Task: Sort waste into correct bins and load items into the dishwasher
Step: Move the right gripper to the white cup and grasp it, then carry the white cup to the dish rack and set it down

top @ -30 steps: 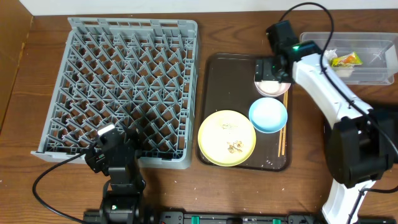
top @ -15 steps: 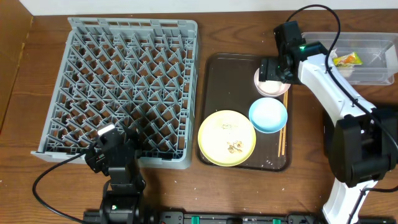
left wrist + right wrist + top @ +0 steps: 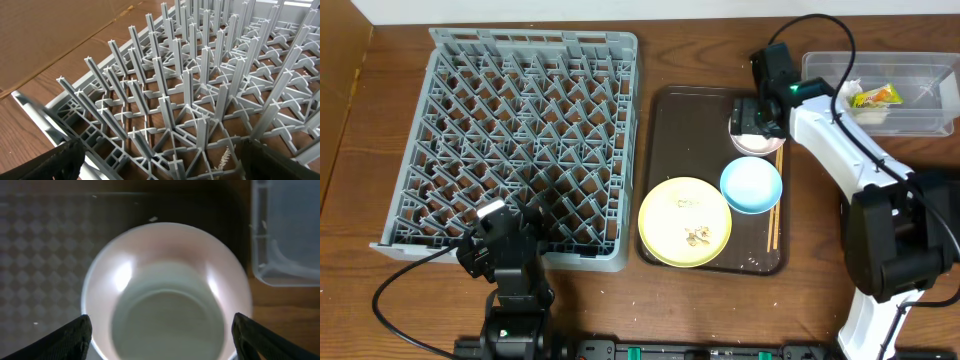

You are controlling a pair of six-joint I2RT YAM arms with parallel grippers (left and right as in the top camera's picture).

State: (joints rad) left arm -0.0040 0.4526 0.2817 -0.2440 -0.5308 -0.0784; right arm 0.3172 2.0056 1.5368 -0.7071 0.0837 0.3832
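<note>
The pink bowl (image 3: 756,143) sits at the far right corner of the brown tray (image 3: 690,150), and the right tool (image 3: 161,332) hangs directly over it, fingers spread wide at either side of its rim; whether they touch it cannot be told. Since half a second ago that wrist has swung slightly left over the tray; the bowl has not moved. On the tray's near half lie the blue bowl (image 3: 751,185), the yellow plate (image 3: 665,225) with crumbs (image 3: 698,236), and chopsticks (image 3: 775,215) along the right edge. Right of the tray a clear tub (image 3: 920,126) holds a wrapper (image 3: 877,96). Left of the tray stands the grey dish rack (image 3: 520,140); the left tool (image 3: 165,160) hovers fully open and empty over its near edge, unchanged. All rests on a brown wooden counter (image 3: 720,310).
</note>
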